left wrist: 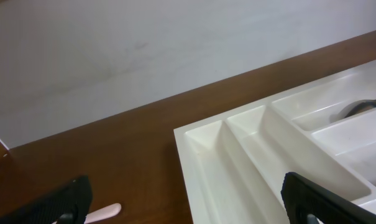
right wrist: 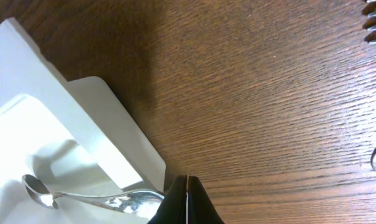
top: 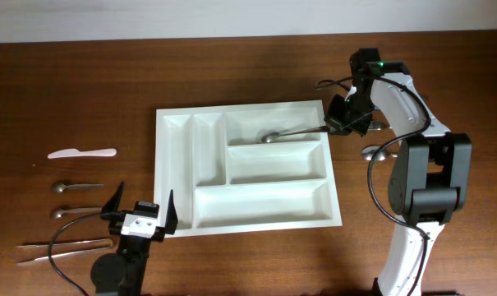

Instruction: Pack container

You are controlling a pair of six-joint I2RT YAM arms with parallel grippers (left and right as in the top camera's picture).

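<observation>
The container (top: 256,226) is a large white tray with several compartments, lying in the middle of the table. A metal spoon (top: 291,132) lies slanted in its far wide compartment, bowl down and handle reaching the right rim. My right gripper (top: 340,123) is shut on the end of that handle just past the rim. In the right wrist view the spoon (right wrist: 94,199) runs from the container (right wrist: 100,134) into my shut right gripper (right wrist: 186,186). My left gripper (top: 141,210) hangs open and holds nothing at the container's near left corner. In the left wrist view the left gripper (left wrist: 194,208) straddles the rim of the container (left wrist: 194,155).
Left of the tray lie a white plastic knife (top: 82,153), two small spoons (top: 75,187) (top: 75,211) and long thin utensils (top: 63,247). Another spoon (top: 379,150) lies right of the tray. A fork (right wrist: 375,18) shows in the right wrist view.
</observation>
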